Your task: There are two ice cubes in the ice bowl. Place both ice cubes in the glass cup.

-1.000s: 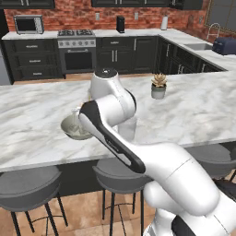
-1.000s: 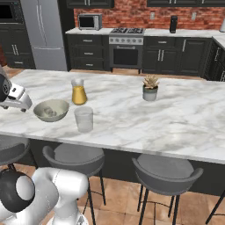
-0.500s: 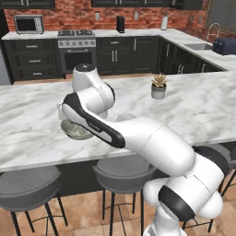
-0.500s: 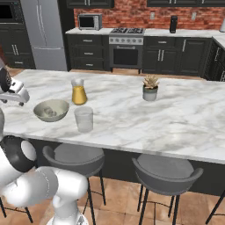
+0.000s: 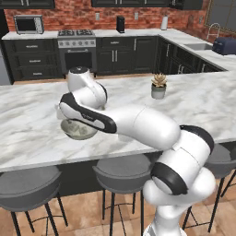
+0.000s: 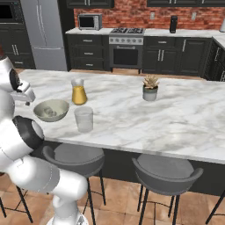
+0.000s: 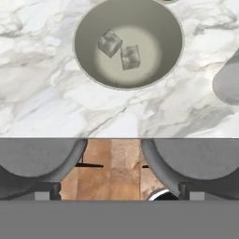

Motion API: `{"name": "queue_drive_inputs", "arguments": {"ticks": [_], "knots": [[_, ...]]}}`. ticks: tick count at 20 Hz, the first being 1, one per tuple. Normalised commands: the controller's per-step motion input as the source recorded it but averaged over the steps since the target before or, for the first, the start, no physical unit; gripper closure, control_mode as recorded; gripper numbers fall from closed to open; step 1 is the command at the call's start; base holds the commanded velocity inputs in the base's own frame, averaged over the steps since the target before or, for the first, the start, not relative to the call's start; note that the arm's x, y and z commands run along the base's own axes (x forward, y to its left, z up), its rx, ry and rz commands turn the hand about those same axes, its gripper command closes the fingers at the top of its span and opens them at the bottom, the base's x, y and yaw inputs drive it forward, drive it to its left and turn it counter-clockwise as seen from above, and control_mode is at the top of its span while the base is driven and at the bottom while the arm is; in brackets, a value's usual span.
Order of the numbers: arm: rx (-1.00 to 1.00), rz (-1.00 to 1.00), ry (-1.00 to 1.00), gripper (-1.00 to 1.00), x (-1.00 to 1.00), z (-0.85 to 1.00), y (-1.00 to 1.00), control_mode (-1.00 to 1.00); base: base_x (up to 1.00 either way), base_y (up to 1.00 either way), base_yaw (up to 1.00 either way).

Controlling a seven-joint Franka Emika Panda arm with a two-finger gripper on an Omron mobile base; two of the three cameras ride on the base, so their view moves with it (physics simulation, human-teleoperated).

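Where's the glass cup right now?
In the right base view, the glass cup stands near the counter's front edge, just right of the ice bowl, in front of the orange-liquid vessel.

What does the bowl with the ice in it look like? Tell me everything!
The ice bowl is round, wide and low, beige-grey and looks like ceramic. It sits upright on the white marble counter near the front edge, beside the clear glass cup but apart from it. Inside, on its paler bottom, lie two small whitish ice cubes, close together and a little off centre. Nothing else touches the bowl.
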Motion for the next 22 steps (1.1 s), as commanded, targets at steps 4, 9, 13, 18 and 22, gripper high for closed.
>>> {"name": "queue_drive_inputs", "arguments": {"ticks": [4,9,13,18,22], "knots": [[0.00,0.00,0.00,-1.00,0.50,-0.29,0.00,-1.00,0.00,0.00,0.00],[0.00,0.00,0.00,-1.00,0.52,-0.39,0.00,-1.00,0.00,0.00,0.00],[0.00,0.00,0.00,-1.00,0.52,-0.33,0.00,-1.00,0.00,0.00,0.00],[0.00,0.00,0.03,-1.00,0.46,-0.31,0.00,-1.00,0.00,0.00,0.00],[0.00,0.00,0.07,-1.00,0.41,-0.12,0.00,-1.00,0.00,0.00,0.00]]}}
